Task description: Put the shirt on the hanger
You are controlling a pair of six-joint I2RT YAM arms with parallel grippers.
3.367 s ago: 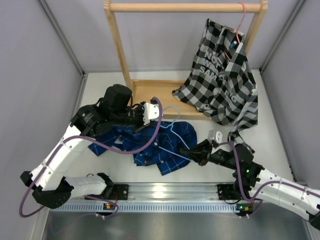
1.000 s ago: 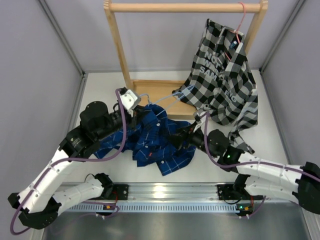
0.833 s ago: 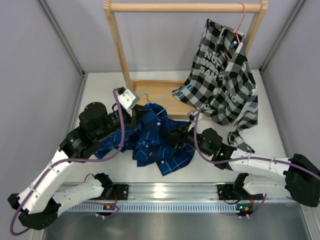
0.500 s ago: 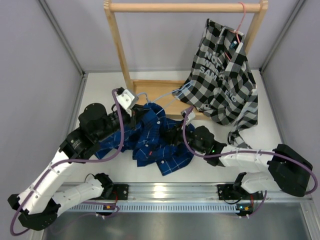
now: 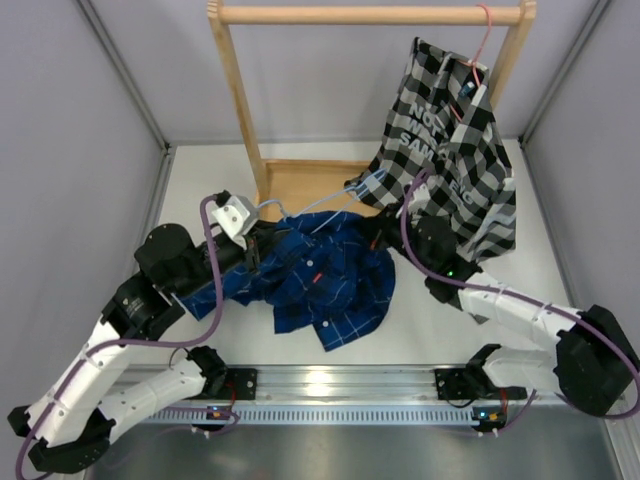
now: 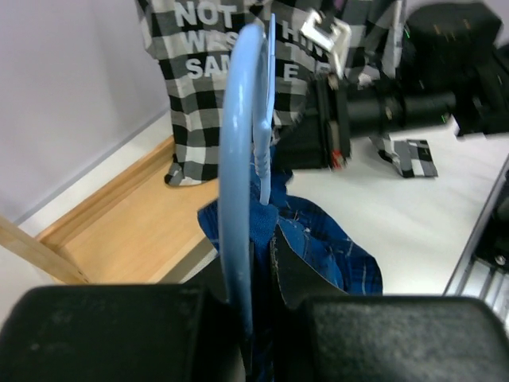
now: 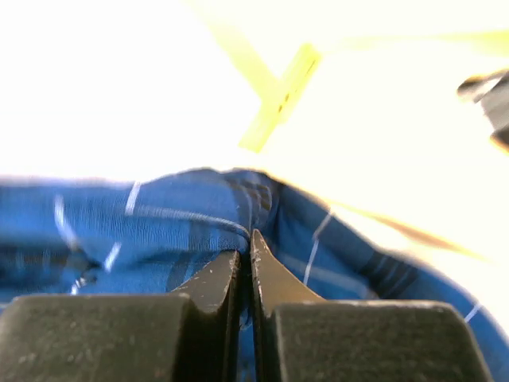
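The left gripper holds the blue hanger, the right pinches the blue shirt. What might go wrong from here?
The right gripper seems to pinch only a small fold of the shirt; it may slip out when pulled.
The thin hanger may twist in the left gripper under the cloth's weight.
The right gripper works close to the hanging checked shirt and may snag it.

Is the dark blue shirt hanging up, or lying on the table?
Lying, crumpled. The shirt sits in a heap on the table, in front of the wooden rack, not on its bar.
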